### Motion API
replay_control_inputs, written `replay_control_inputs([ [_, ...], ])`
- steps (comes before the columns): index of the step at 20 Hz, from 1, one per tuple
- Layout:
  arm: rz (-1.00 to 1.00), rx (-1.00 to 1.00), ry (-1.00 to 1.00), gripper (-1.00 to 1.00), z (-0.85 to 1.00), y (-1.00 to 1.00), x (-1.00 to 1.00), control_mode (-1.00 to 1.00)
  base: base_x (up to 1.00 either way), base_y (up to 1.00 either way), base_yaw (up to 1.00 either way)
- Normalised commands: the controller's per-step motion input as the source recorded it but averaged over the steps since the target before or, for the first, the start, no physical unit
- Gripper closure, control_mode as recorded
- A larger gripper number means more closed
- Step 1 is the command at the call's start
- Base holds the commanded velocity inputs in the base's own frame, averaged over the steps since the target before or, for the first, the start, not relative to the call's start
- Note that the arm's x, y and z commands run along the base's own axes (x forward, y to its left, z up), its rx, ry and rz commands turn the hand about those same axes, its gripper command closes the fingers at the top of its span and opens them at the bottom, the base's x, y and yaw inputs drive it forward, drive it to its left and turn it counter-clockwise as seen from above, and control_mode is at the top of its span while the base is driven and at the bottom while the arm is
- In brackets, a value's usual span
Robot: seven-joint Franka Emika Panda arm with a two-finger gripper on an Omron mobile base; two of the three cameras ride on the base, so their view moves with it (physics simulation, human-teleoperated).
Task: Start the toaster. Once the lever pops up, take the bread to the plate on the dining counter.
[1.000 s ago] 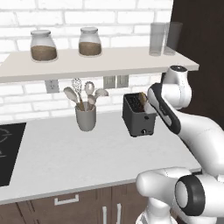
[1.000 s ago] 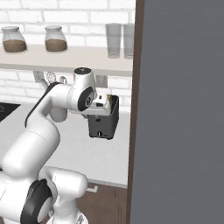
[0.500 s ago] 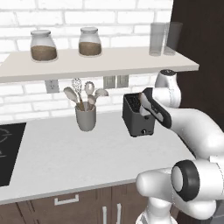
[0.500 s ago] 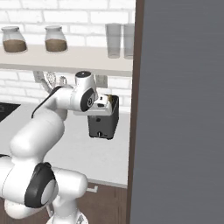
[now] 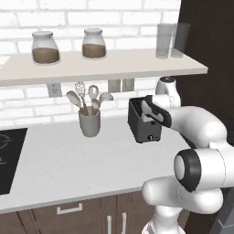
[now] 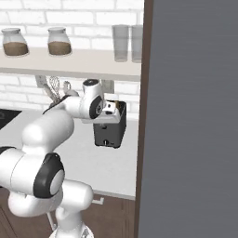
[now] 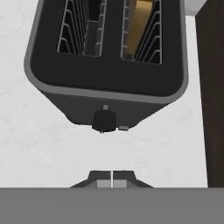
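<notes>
The dark grey toaster (image 5: 142, 129) (image 6: 111, 132) (image 7: 105, 74) stands on the light counter near the wall. A tan slice of bread (image 7: 141, 22) sits deep in its right slot; the left slot holds nothing. My gripper (image 7: 112, 179) is shut with nothing between its fingertips. It hovers just above the toaster's narrow front face, in line with the dark lever knob (image 7: 105, 120). In the base views my hand (image 5: 151, 112) (image 6: 109, 109) reaches over the toaster's top. The plate and the dining counter are out of view.
A grey utensil cup (image 5: 89, 122) stands left of the toaster. The shelf (image 5: 100, 66) above carries two jars and two glasses. A black cooktop (image 5: 7, 155) lies at the far left. A tall dark cabinet panel (image 6: 195, 116) stands close on the toaster's right.
The fingers have closed from partly open to shut. The hand has shifted from the toaster's right side to over its top and front.
</notes>
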Motion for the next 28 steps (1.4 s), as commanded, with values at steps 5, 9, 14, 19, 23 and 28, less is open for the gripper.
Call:
replay_control_inputs([
  [5,0.0,0.0,0.0,1.0,-0.16,0.0,0.36,-1.0,0.0,0.0,0.0],
  [9,0.0,0.0,0.0,1.0,-0.1,0.0,0.34,-1.0,0.0,0.0,0.0],
  [14,0.0,0.0,0.0,1.0,-0.13,0.0,0.3,-1.0,0.0,0.0,0.0],
  [19,0.0,0.0,0.0,1.0,-0.14,0.0,0.24,-1.0,0.0,0.0,0.0],
  [23,0.0,0.0,0.0,1.0,-0.2,0.0,0.01,-1.0,0.0,0.0,0.0],
  [28,0.0,0.0,0.0,1.0,-0.25,0.0,0.0,-1.0,0.0,0.0,0.0],
])
